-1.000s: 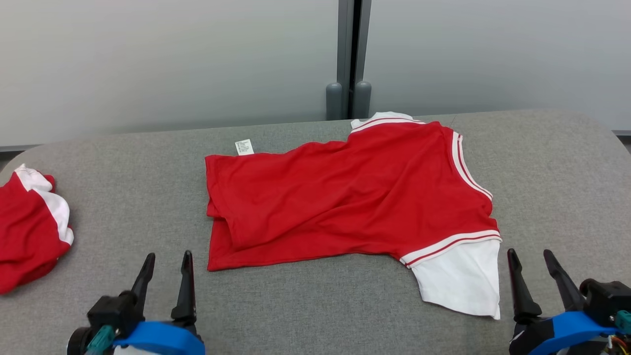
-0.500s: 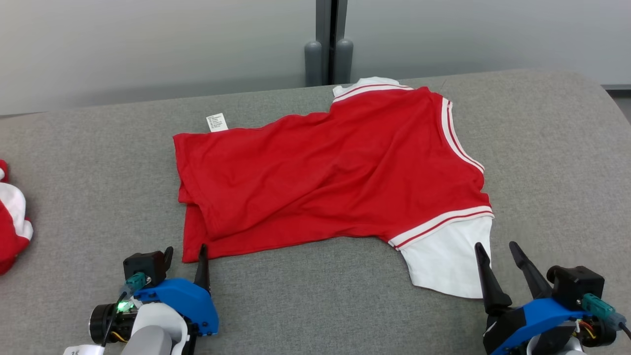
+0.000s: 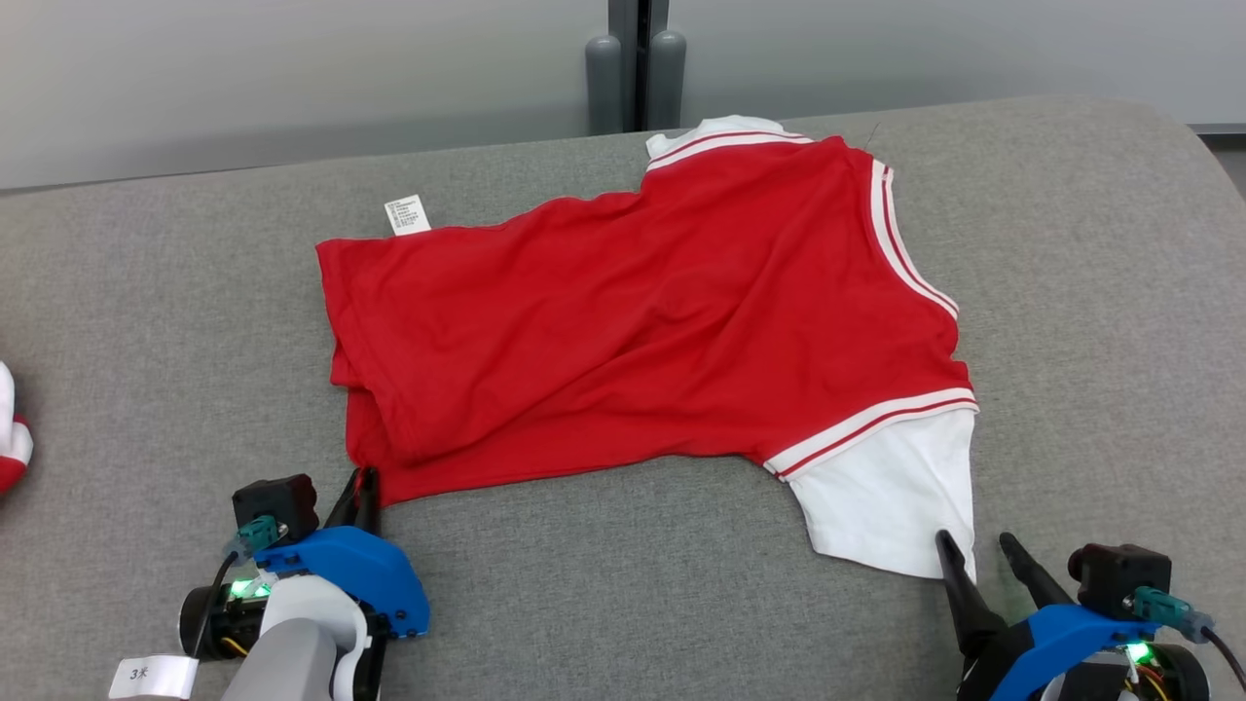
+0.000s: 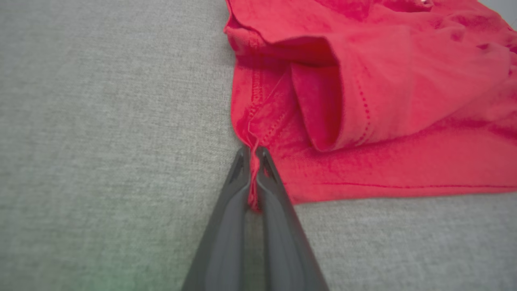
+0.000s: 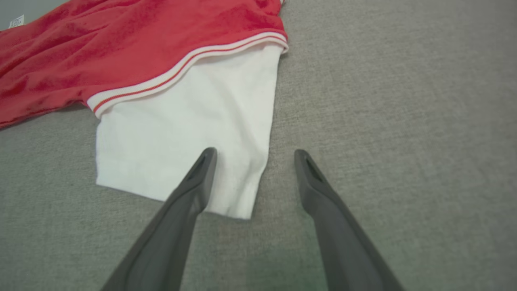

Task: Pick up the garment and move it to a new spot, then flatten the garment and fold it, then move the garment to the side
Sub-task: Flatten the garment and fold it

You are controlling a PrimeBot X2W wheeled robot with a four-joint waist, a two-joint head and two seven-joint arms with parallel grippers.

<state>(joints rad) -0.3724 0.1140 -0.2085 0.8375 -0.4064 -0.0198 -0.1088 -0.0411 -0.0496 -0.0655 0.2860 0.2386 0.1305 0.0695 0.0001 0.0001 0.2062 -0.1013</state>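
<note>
The garment (image 3: 633, 302) is a red shirt with a white sleeve (image 3: 896, 487), and it lies spread out on the grey padded table (image 3: 175, 292). My left gripper (image 3: 362, 484) is shut on its near left hem corner. In the left wrist view a pinch of red cloth sits between the closed fingertips of the left gripper (image 4: 253, 152), with the folded hem of the garment (image 4: 363, 101) beyond. My right gripper (image 3: 973, 547) stands open at the sleeve's near right corner. In the right wrist view the right gripper (image 5: 254, 155) straddles that corner of the white sleeve (image 5: 181, 121), its left finger over the cloth.
A second red and white garment (image 3: 10, 443) pokes in at the table's left edge. A white care label (image 3: 407, 214) sticks out past the shirt's far hem. A grey post (image 3: 633, 68) and a pale wall stand behind the table.
The head camera has shifted. My left gripper reached forward to the hem corner and shut on it. My right gripper moved down to the white sleeve's corner and stayed open.
</note>
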